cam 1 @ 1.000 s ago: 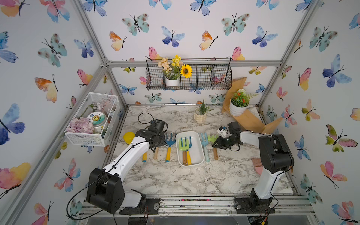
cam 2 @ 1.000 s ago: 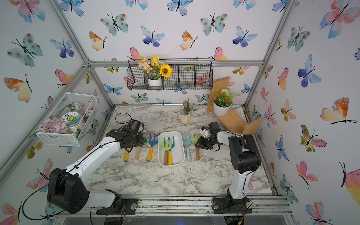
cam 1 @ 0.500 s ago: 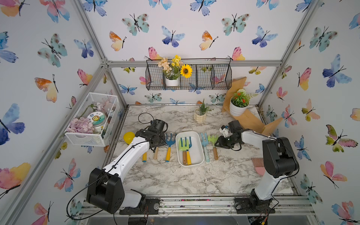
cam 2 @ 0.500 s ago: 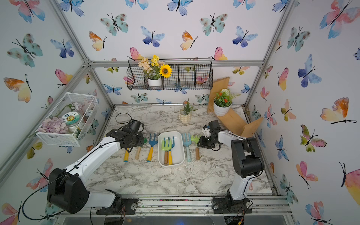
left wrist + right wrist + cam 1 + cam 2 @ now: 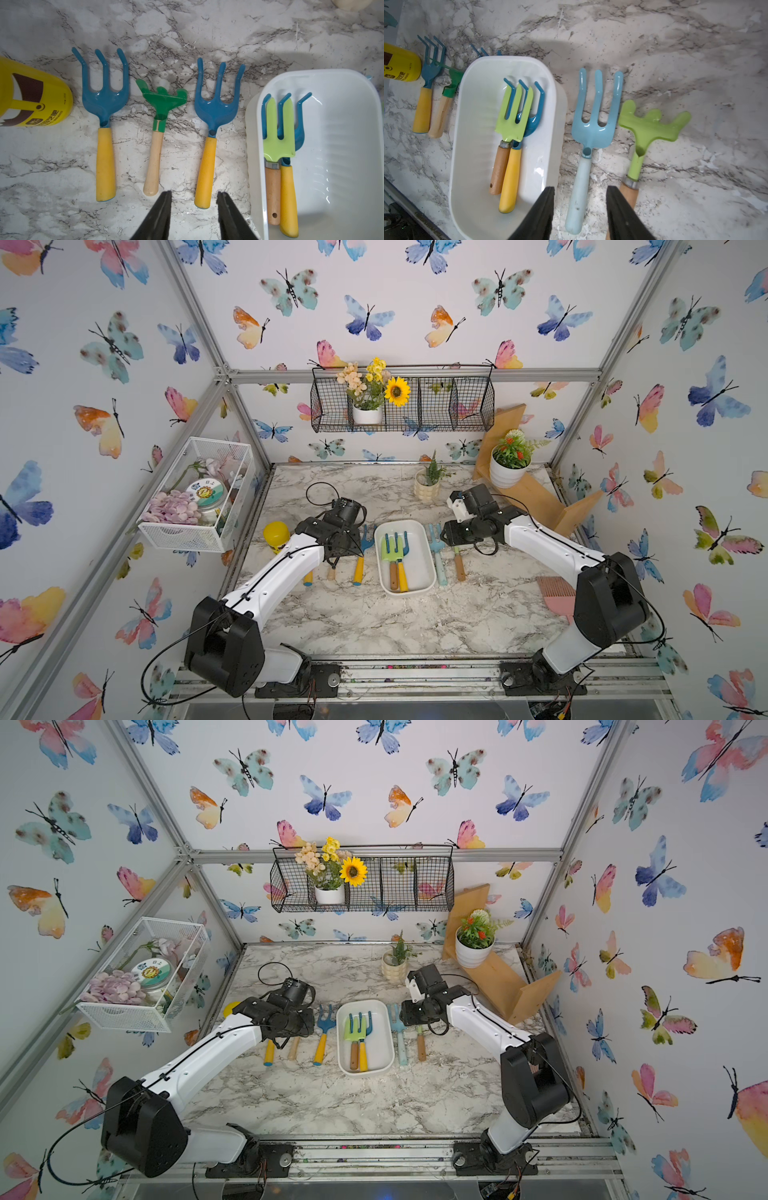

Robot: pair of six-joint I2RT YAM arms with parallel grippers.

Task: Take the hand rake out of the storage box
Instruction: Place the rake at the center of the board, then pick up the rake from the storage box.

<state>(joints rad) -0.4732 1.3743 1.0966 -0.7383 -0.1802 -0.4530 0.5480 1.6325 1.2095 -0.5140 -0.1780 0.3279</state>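
Rake and fork in the box, both sets of jaws open

The white storage box [image 5: 420, 564] sits on the marble counter [image 5: 374, 626] between the two arms. Inside it a dark blue hand rake [image 5: 287, 193] with bent tines and a yellow handle lies lengthwise. A lime-green fork [image 5: 278, 135] with a wooden handle lies partly on top of it, the two handles side by side and touching.

The left jaws stand apart with nothing between them, over bare counter just beside the box. The butt of a yellow-handled blue rake [image 5: 216, 108] lies just ahead of the gap. Farther from the box lie a small dark green rake [image 5: 161, 104], a second blue rake [image 5: 105, 99] and a yellow can [image 5: 31, 97].

The right jaws are open too, on the other side of the box. The pale handle of a light blue fork [image 5: 591, 133] shows in the gap, clear of both fingers — the jaws are well above it. A lime-green fan rake [image 5: 652, 124] lies just beside that fork, its wooden handle partly hidden behind one finger.
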